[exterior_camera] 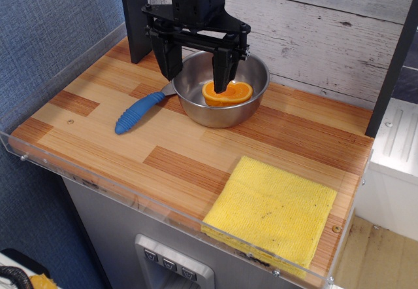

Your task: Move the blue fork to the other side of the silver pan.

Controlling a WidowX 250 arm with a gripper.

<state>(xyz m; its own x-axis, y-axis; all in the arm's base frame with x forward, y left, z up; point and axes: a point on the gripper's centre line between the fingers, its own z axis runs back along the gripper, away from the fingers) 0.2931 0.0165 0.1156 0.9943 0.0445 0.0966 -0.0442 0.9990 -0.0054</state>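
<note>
the claw (194, 73) hung over the pan (225, 109), its two dark fingers spread wide and pinching nothing; one finger stood at the pan's left rim, the other reached down in front of the orange slice (227, 93) lying inside the pan. the fork (140, 112) lay flat on the counter (196, 152) just left of the pan, blue handle pointing out toward the front-left and the metal tines tucked against, or perhaps just under, the pan's wall; i could not tell whether they touched. the claw seemed centred more on the pan than on the fork, so a grasp probably called for a shift left and down toward the handle. the fork lay low and close to the pan, so a pinch across the thick ribbed handle looked safest. a yellow cloth (274, 214) sat well apart at the front-right corner, clear of any path around the pan.
</note>
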